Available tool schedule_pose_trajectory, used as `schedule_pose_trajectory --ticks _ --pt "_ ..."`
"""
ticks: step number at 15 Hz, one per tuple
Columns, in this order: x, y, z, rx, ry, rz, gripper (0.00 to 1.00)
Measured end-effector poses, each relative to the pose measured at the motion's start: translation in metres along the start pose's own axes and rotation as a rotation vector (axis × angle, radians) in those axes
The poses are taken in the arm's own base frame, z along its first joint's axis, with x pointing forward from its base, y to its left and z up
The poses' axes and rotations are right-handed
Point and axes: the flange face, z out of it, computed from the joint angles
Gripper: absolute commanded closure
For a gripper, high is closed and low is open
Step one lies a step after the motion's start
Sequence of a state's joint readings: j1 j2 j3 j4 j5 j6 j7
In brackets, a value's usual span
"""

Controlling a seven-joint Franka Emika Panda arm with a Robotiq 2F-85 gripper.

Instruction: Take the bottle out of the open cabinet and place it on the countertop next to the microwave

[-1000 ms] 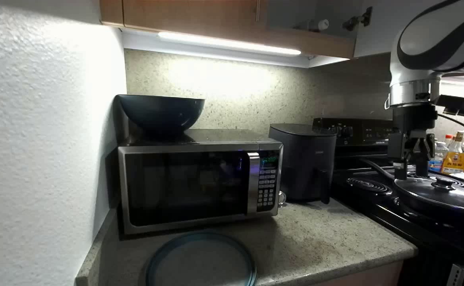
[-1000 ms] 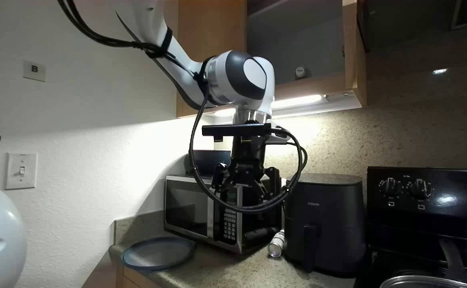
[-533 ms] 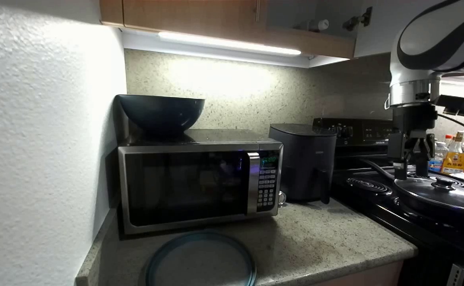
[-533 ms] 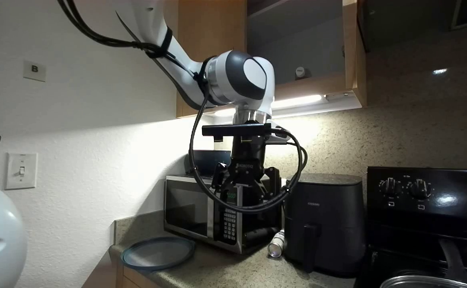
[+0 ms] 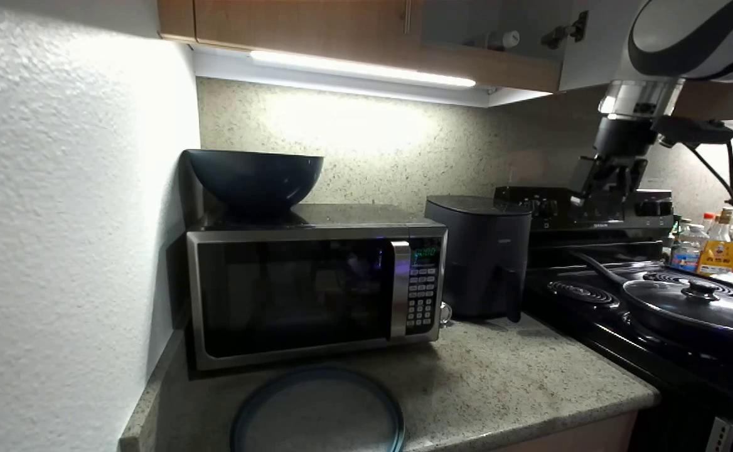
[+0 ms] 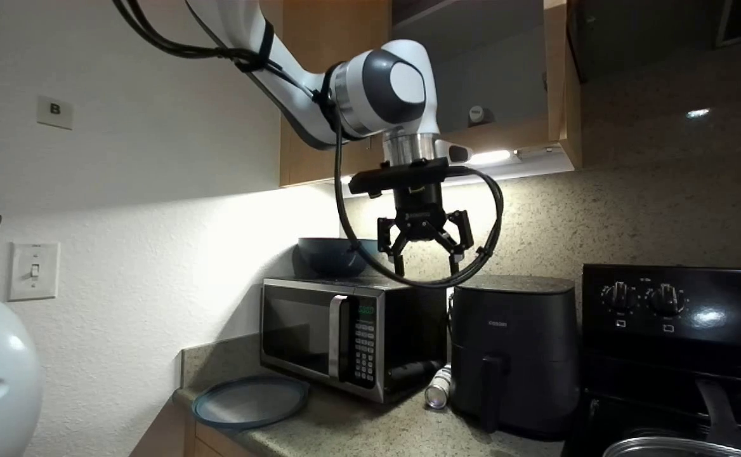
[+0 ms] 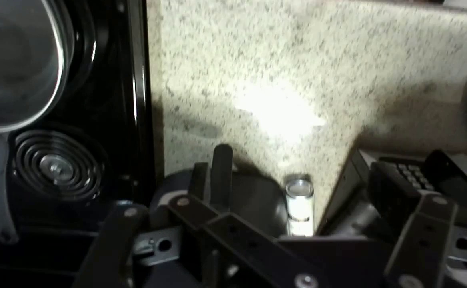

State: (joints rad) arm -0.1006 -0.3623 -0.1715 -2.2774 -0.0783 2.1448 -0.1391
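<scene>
The bottle lies on its side in the open cabinet (image 6: 564, 76); its white cap (image 6: 476, 115) faces outward, and the body (image 5: 495, 41) is mostly in shadow. Well below the cabinet, my gripper (image 6: 426, 264) hangs tilted, its fingers apart and nothing between them. In an exterior view the gripper (image 5: 602, 196) shows in front of the stove's back panel, far from the bottle. The microwave (image 5: 297, 295) stands on the speckled countertop (image 5: 498, 376). From above, the wrist view shows bare countertop (image 7: 297, 48) and a corner of the microwave (image 7: 347, 180), not the bottle.
A black air fryer (image 6: 516, 355) stands right of the microwave, with a white cylinder (image 6: 438, 387) lying between them. A dark bowl (image 5: 253, 179) sits atop the microwave. A round blue-rimmed lid (image 6: 250, 403) lies in front. A covered pan (image 5: 699, 307) occupies the black stove, several sauce bottles (image 5: 718, 251) behind.
Over the last half second my arm has lifted the gripper and tilted it from its straight-down pose. The fingers stay apart. The bottle and everything else rest where they were.
</scene>
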Motion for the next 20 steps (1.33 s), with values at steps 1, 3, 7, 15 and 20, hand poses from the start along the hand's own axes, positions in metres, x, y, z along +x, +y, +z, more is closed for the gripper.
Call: schedule_pose_trajectory --ticks 1,3,7,15,20 --pt "0.008 0.000 -0.015 -0.016 0.057 -0.006 0.00" --pt "0.019 -0.002 -0.047 -0.050 0.171 -0.017 0.00" --pt "0.024 -0.017 -0.120 -0.119 0.394 -0.059 0.00" --pt "0.011 -0.028 -0.141 -0.165 0.475 -0.089 0.00" --pt "0.028 -0.032 -0.176 -0.207 0.682 -0.122 0.00"
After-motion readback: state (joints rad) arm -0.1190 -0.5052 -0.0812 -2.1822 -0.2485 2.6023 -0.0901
